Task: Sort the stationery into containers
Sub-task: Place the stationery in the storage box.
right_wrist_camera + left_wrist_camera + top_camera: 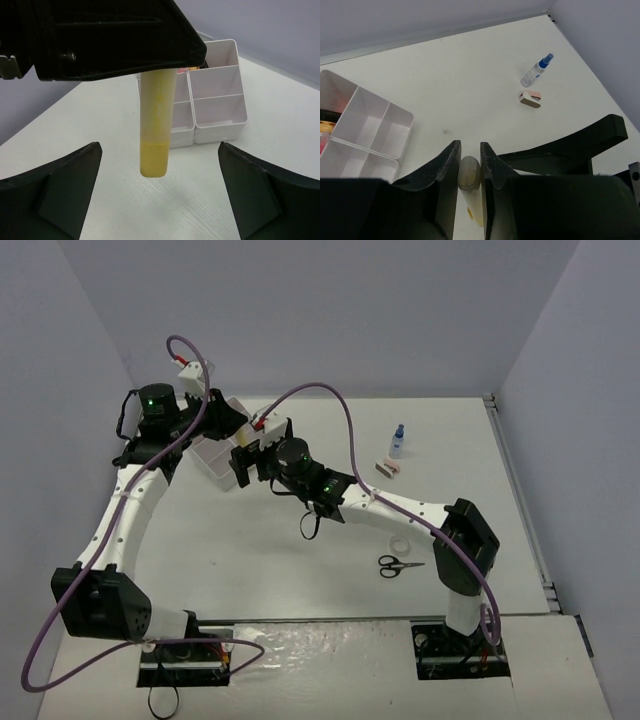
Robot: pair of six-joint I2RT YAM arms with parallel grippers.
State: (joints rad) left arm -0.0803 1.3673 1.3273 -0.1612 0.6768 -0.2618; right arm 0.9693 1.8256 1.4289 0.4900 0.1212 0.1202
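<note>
The white tabletop [300, 570] is the biggest thing here. Two arms reach over it from the near edge and meet at the far left part.

A white tray [220, 131] sits there, close to the far left corner. It has square compartments. Most of the ones that show are bare. One at the tray's far end holds something orange and red, but it is too hidden to tell what.

The left gripper [470, 152] is clenched on a yellow highlighter [156, 125]. It holds the highlighter by one end, just beside the tray. The other end hangs free in the air.

The right gripper [160, 150] is spread wide and holds nothing. One of its fingers [55, 190] is on each side of the highlighter, and neither one touches it.

Black scissors [398, 564] lie flat on the right half of the tabletop, toward the near edge. A white tape roll [398, 542] lies just behind them.

A tiny bottle [536, 72] with a blue cap is toward the far right corner. A pink and white stapler lies just beside it, on the near side.
</note>
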